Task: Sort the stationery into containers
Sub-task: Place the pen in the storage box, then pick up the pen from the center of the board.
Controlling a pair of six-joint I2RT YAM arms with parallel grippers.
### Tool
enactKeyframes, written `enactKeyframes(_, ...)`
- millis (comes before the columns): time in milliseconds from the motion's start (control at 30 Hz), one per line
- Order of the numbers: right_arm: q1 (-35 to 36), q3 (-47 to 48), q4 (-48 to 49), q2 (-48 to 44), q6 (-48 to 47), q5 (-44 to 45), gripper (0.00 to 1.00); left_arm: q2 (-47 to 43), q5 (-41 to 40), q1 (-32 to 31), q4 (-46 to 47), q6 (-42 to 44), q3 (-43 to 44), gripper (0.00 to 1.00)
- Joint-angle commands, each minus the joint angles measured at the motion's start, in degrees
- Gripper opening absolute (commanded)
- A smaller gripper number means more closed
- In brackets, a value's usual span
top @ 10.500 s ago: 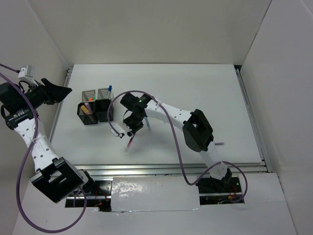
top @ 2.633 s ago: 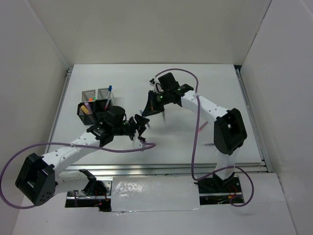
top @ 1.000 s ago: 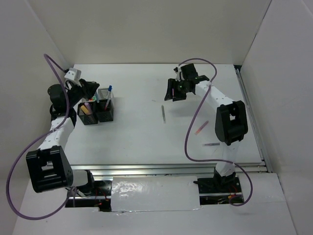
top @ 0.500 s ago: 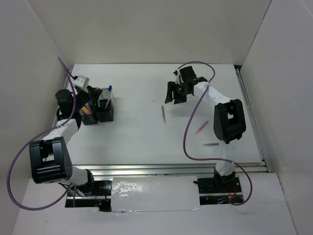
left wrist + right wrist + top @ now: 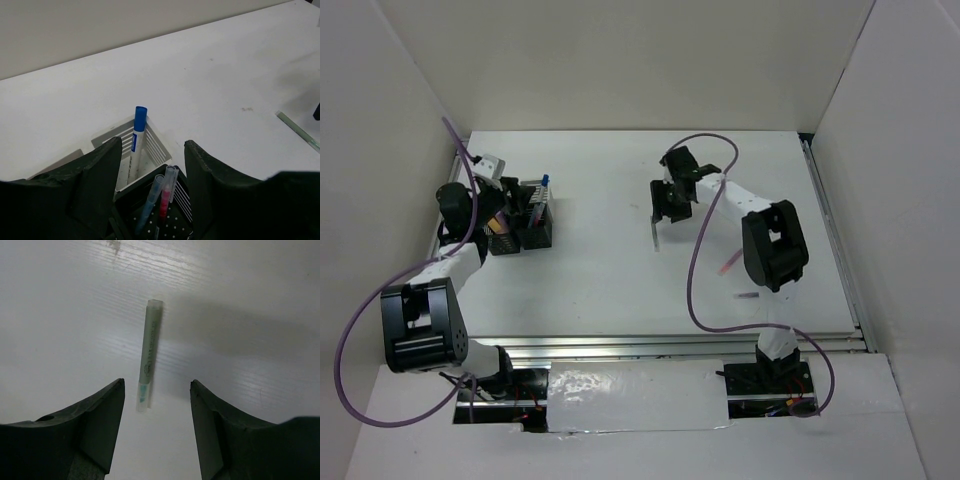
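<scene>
The containers [image 5: 534, 233] are a cluster of mesh pen cups at the left. My left gripper [image 5: 520, 198] hangs open and empty over them. In the left wrist view its gripper [image 5: 154, 150] straddles a black cup [image 5: 172, 220] holding a blue pen [image 5: 150, 200] and a red pen [image 5: 166, 200]. A grey cup [image 5: 152, 150] behind holds a white blue-capped pen [image 5: 136, 140]. My right gripper [image 5: 665, 203] is open just above a thin grey-green pen [image 5: 656, 232]. In the right wrist view that pen [image 5: 149, 357] lies just ahead of the open gripper [image 5: 157, 385].
An orange-red pen [image 5: 730, 263] and a purple pen [image 5: 752, 296] lie on the table at the right, near the right arm's base link. The grey-green pen also shows at the right edge of the left wrist view [image 5: 300, 132]. White walls close in the table.
My right gripper has moved over the grey-green pen. My left gripper has shifted slightly right over the cups. The pens on the table have not moved.
</scene>
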Motion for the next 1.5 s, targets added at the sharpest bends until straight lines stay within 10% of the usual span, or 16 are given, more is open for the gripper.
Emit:
enactKeyframes(0, 3.58, 5.2, -3.32, 3.19, 1.89, 11.47, 0.61, -3.92, 0.51, -1.13, 2.59, 1.29, 1.38, 0.65)
enactKeyframes(433, 6.57, 8.56, -4.74, 10.84, 5.14, 18.35, 0.43, -13.85, 1.82, -3.59, -3.03, 6.82, -0.2, 0.66)
enactKeyframes(633, 5.87, 8.21, -5.26, 11.2, 2.95, 13.53, 0.0, -17.37, 15.97, -6.39, -14.96, 23.49, 0.15, 0.63)
enactKeyframes(933, 2.62, 2.06, -6.23, -1.27, 2.85, -10.28, 0.0, -25.81, 13.28, -28.51, -38.19, 78.84, -8.18, 0.65)
enactKeyframes(1200, 7.27, -1.46, -7.89, -7.26, 9.62, -10.92, 0.0, -17.41, 6.58, -45.06, -34.68, 88.65, -7.86, 0.64)
enactKeyframes(1467, 13.51, -2.95, -8.08, -10.86, 12.17, -9.69, 0.0, -7.19, 4.91, -48.77, -26.14, 87.86, -2.49, 0.63)
